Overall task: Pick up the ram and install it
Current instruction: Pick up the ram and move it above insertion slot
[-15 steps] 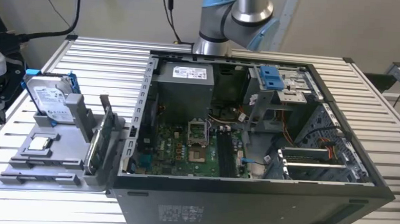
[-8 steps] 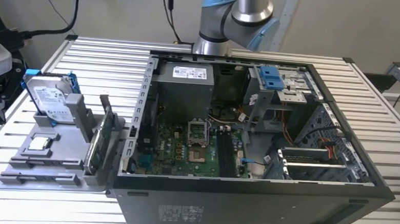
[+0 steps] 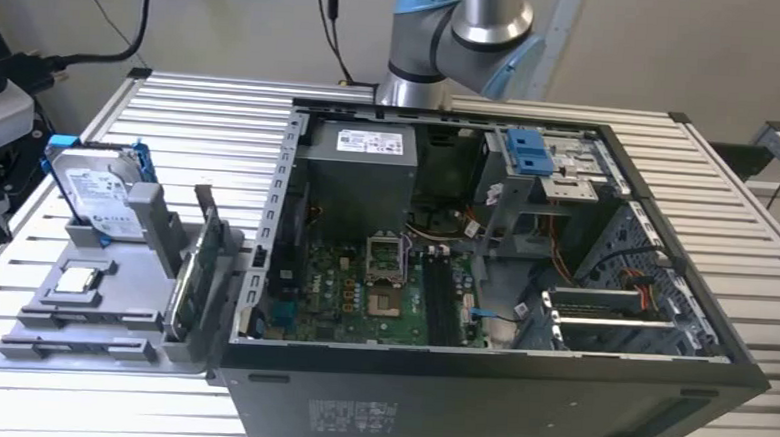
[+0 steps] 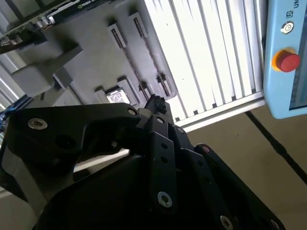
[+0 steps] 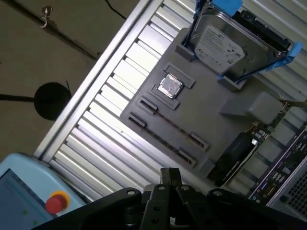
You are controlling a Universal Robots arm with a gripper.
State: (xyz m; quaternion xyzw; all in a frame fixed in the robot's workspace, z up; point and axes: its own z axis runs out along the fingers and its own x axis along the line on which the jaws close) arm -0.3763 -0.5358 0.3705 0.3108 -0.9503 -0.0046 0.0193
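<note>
The ram (image 5: 171, 123) shows as a thin dark strip, edge-on, in a long clipped slot of the grey holder (image 5: 211, 120); I cannot tell more of it. In the exterior view the holder (image 3: 49, 356) lies to the left of the open computer case (image 3: 704, 335). My gripper (image 5: 170, 175) hangs well above the slatted table beside the holder, touching nothing. Its black fingertips (image 4: 156, 103) stand together with nothing between them. The motherboard (image 3: 359, 297) with its dark memory slots (image 3: 436, 291) lies at the bottom of the case.
On the holder a silver hard drive in a blue frame (image 5: 230, 40) stands upright, with a small chip (image 5: 170, 86) and a green card with a black cooler (image 5: 237, 153) nearby. A blue pendant with a red button (image 4: 288, 60) sits off the table's edge.
</note>
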